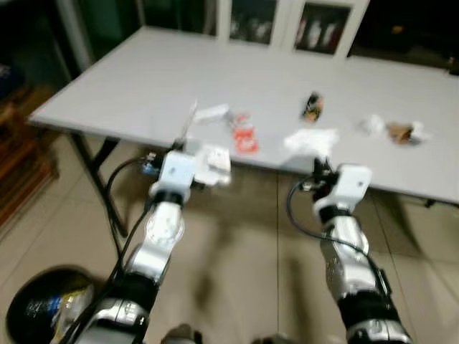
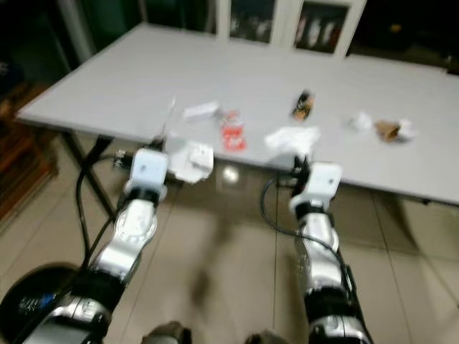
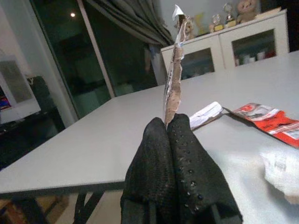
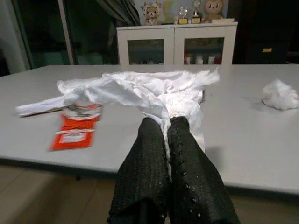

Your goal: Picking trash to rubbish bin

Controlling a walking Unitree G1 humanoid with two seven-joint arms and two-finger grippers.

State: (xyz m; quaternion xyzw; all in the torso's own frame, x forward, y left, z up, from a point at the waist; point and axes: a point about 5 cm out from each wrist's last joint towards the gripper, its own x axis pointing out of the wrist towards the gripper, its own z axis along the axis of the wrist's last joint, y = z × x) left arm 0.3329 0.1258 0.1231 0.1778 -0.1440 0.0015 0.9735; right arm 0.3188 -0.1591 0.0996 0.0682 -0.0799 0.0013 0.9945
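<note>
Left wrist view: the left gripper (image 3: 167,128) is closed on a thin brown wrapper (image 3: 174,70), which stands upright from between the fingertips. In the right wrist view the right gripper (image 4: 166,126) is closed on a crumpled white tissue (image 4: 149,91) that spreads over the near edge of the bench (image 1: 143,86). Both arms are held just in front of that edge. More trash lies on the bench: a red packet (image 1: 244,136), a white paper scrap (image 1: 211,112), a small dark wrapper (image 1: 311,106) and a crumpled cluster (image 1: 394,130) further to the right.

The step in hand appears to be carrying the two held pieces away. Both grips should be kept firm while the body is turned, since the wrapper is pinched only at its lower end and the tissue hangs loose. The rubbish bin (image 1: 43,304), black and already holding some trash, is seen on the tiled floor (image 1: 244,258) at the robot's lower left, so a turn to that side is called for.

White glass-door cabinets (image 1: 287,25) stand behind the bench, and the room is dim
</note>
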